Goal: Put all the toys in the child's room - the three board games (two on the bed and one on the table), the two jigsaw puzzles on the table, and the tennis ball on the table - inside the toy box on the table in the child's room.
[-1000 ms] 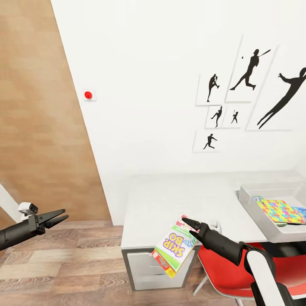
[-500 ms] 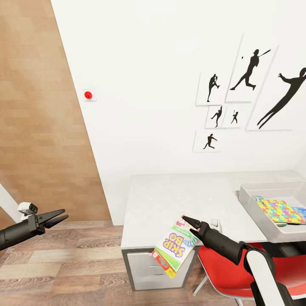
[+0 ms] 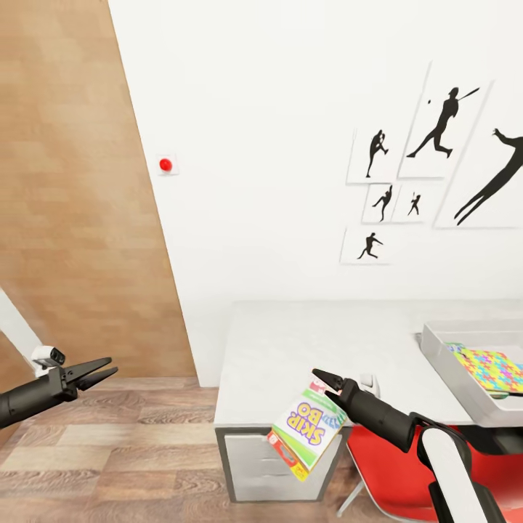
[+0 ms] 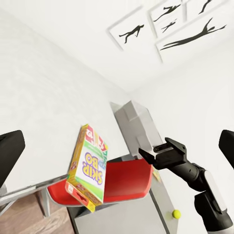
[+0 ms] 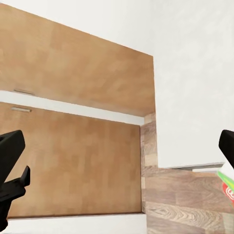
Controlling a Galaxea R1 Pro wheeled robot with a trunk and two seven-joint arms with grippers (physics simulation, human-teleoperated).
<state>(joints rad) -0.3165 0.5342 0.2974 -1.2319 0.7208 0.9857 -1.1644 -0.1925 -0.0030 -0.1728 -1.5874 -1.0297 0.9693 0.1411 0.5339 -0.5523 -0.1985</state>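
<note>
The Skip-Bo board game (image 3: 306, 427), a red, yellow and green box, rests on the table, jutting out over its front edge. My right gripper (image 3: 319, 382) is open near its upper corner, holding nothing. From the left wrist view the box (image 4: 87, 168) sits slightly apart from the right gripper's fingertips (image 4: 146, 152). At the table's right end stands the light grey toy box (image 3: 454, 367) with a jigsaw puzzle (image 3: 495, 360) lying in it. A small yellow-green tennis ball (image 4: 176, 213) shows beyond my right arm. My left gripper (image 3: 110, 367) hovers open over the floor, far left, holding nothing.
A red chair (image 3: 385, 465) is tucked under the table beside the white drawer unit (image 3: 254, 461). A wood-panelled wall (image 3: 73, 218) stands at left, with plank flooring (image 3: 116, 450) below. Baseball silhouettes (image 3: 436, 145) and a red button (image 3: 166, 165) hang on the white wall.
The whole picture has slid right and slightly down, so the camera moved. Both arms keep their pose, and the Skip-Bo box stays at the table's front edge.
</note>
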